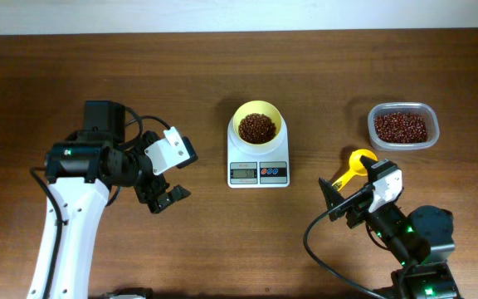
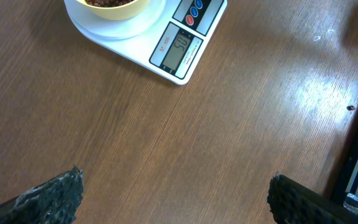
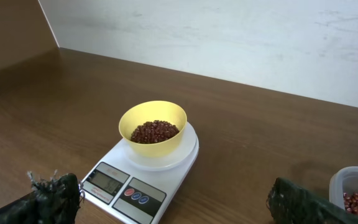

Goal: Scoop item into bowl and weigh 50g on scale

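The beans (image 1: 256,127) lie in the bowl (image 1: 241,115) on the scale (image 1: 258,173). Loose, light grains spill easily, so lift by the bowl's rim. Left gripper (image 1: 185,176) and right gripper (image 1: 332,202) flank the scale, fingers apart, empty.

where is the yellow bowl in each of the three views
overhead: bowl at centre, on the scale
left wrist: bowl cropped at the top-left edge
right wrist: bowl just left of centre
shared landmark: the scale under it, seen in all three views
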`<state>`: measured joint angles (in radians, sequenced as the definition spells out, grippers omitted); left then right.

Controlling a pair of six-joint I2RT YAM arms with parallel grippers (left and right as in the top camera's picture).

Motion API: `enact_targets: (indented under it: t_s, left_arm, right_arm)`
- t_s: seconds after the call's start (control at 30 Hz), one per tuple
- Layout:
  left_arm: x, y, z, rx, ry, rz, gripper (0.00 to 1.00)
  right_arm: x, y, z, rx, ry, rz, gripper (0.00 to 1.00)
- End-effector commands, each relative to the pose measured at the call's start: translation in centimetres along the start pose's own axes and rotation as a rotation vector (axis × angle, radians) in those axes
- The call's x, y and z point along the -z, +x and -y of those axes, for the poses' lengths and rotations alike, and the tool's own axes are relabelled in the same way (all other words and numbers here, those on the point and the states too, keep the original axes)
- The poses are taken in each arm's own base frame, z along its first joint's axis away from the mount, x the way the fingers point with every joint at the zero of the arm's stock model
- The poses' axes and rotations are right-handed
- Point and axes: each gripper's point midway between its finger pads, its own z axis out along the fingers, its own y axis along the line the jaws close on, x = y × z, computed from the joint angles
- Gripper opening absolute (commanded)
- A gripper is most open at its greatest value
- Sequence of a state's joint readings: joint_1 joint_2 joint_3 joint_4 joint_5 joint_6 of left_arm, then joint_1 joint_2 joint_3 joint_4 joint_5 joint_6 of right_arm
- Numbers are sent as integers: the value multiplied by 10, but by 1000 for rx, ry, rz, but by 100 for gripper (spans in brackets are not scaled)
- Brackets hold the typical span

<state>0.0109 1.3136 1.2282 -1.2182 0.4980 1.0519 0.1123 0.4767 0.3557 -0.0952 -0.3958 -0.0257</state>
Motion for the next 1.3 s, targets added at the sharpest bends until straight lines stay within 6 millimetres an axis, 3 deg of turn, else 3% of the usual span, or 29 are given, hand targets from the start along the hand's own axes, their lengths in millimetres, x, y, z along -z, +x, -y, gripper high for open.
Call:
enact_targets:
  t_s: [0.0,0.43,0.53,0.67,0.87,1.27]
  left_arm:
    - [1,-2,1,-6,4,17,99]
    - [1,-2,1,-6,4,17,99]
    - [1,-2,1,-6,4,16,99]
    - [1,-2,1,-6,4,16,99]
    - [1,-2,1,-6,4,16,99]
    - [1,-2,1,-6,4,17,99]
  right_arm:
    - [0,2,2,-7,14,3,99]
    - [4,-3,9,1,62,23,99]
    - [14,-11,6,18,70,68,99]
    - [30,1,2,38,85,124,99]
    - [35,19,2,21,94,184,99]
    - [30,15,7,130,119,276,99]
